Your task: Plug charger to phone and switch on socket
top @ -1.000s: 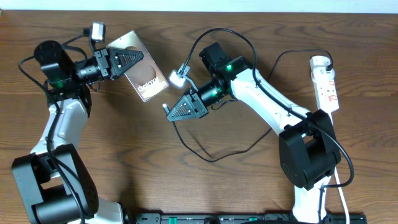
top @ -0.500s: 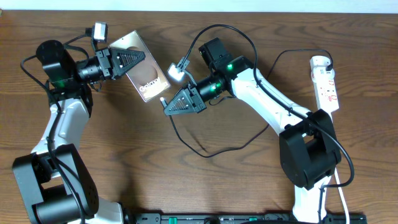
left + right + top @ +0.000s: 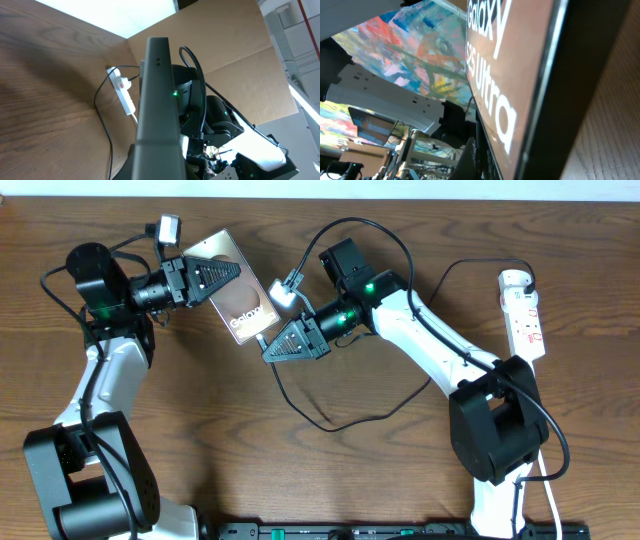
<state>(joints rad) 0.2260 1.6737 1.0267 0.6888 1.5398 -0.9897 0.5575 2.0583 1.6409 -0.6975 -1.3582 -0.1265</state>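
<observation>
My left gripper (image 3: 232, 273) is shut on the phone (image 3: 243, 302), holding the bronze slab tilted above the table at the upper left. The left wrist view shows the phone's edge (image 3: 158, 95) end-on between the fingers. My right gripper (image 3: 267, 352) is shut on the plug end of the charger (image 3: 330, 425), its tip right at the phone's lower end. The thin black cable loops across the table toward the socket (image 3: 524, 315), a white strip at the far right. In the right wrist view the phone's lettered face (image 3: 505, 75) fills the frame beside my dark fingers (image 3: 470, 157); the plug tip is hidden.
The right arm's white links (image 3: 440, 345) and black base (image 3: 495, 430) lie between the phone and the socket. The left arm's base (image 3: 85, 480) stands at the lower left. In the left wrist view the socket (image 3: 124, 92) lies beyond the phone, with the thin black cable (image 3: 102, 125) running past it.
The left gripper has shifted the phone slightly right. The right gripper has moved a little up and left, bringing the plug tip to the phone's lower end. Both stay shut.
</observation>
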